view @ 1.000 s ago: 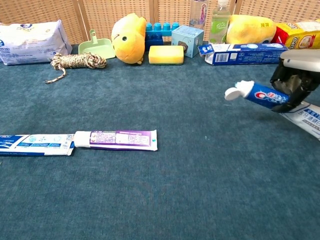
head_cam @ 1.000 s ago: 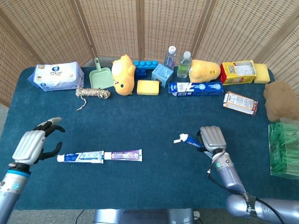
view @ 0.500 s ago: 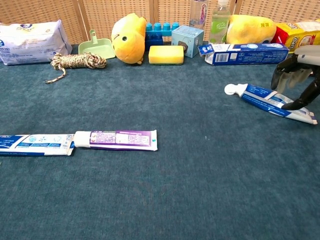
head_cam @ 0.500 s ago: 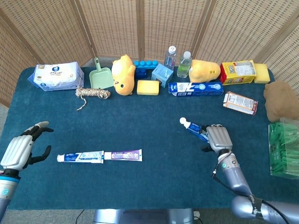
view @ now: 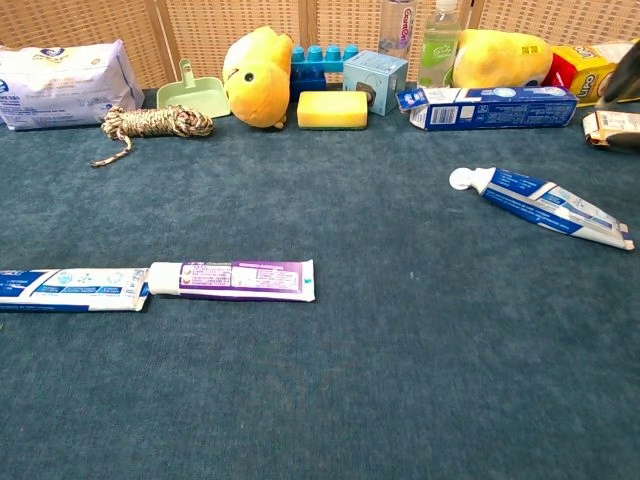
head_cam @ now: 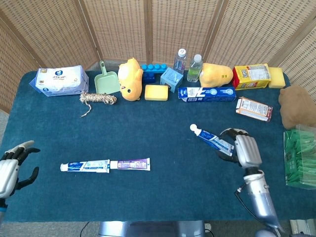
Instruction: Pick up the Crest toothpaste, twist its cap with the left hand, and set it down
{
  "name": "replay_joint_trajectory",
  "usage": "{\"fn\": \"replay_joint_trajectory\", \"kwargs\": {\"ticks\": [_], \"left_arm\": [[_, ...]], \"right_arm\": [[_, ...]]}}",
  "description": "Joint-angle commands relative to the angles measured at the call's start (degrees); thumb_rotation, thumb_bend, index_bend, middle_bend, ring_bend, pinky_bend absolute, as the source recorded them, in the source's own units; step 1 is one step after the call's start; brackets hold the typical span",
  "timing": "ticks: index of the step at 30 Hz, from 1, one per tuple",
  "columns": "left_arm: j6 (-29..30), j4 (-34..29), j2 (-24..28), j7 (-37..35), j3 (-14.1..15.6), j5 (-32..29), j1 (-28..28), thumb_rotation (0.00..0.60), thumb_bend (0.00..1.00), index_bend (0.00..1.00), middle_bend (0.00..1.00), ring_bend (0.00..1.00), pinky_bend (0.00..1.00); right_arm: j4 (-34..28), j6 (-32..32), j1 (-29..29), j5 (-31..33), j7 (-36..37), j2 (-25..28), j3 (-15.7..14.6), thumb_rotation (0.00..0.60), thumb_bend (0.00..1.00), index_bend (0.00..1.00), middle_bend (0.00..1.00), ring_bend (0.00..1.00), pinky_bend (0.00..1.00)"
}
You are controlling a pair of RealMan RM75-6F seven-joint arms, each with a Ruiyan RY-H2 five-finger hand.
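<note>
The Crest toothpaste (head_cam: pixel 213 139), a blue tube with a white cap, lies flat on the blue table cloth right of centre, cap pointing back-left. The chest view shows the Crest toothpaste (view: pixel 540 199) alone, with no hand on it. My right hand (head_cam: pixel 244 149) hovers just right of the tube's tail end, fingers apart and holding nothing. My left hand (head_cam: pixel 11 169) is at the table's far left edge, fingers spread and empty, far from the tube.
Two other tubes lie end to end at front left: a blue-white one (head_cam: pixel 85 166) and a purple one (head_cam: pixel 132 164). Along the back stand a wipes pack (head_cam: pixel 59 80), dustpan (head_cam: pixel 106 82), yellow plush (head_cam: pixel 130 79), sponge (head_cam: pixel 156 92), bottles (head_cam: pixel 194 68) and toothpaste box (head_cam: pixel 206 93). A green-filled bin (head_cam: pixel 300 157) sits at right.
My right hand set the Crest tube down on the cloth, let go and drew back to the right. My left hand pulled away toward the front left edge.
</note>
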Motion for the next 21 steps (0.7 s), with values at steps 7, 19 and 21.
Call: {"fn": "replay_joint_trajectory", "kwargs": {"ticks": [7, 19, 21], "left_arm": [[4.76, 3.85, -2.57, 3.15, 2.38, 4.21, 5.59, 0.600, 0.39, 0.26, 0.18, 0.15, 0.15], [6.72, 4.68, -3.32, 3.90, 2.05, 6.85, 8.54, 0.600, 0.38, 0.26, 0.18, 0.15, 0.14], [7.16, 3.78, -3.37, 4.34, 1.98, 8.02, 8.90, 0.600, 0.38, 0.26, 0.18, 0.15, 0.14]], "right_arm": [[3.40, 8.38, -8.27, -10.17, -7.38, -1.02, -6.15, 0.600, 0.23, 0.45, 0.39, 0.23, 0.23], [3.66, 9.29, -11.90, -12.98, -8.89, -0.53, -6.67, 0.600, 0.22, 0.45, 0.39, 0.22, 0.22], [4.04, 9.27, -12.62, -13.55, -7.24, -0.27, -6.69, 0.600, 0.22, 0.45, 0.39, 0.22, 0.22]]}}
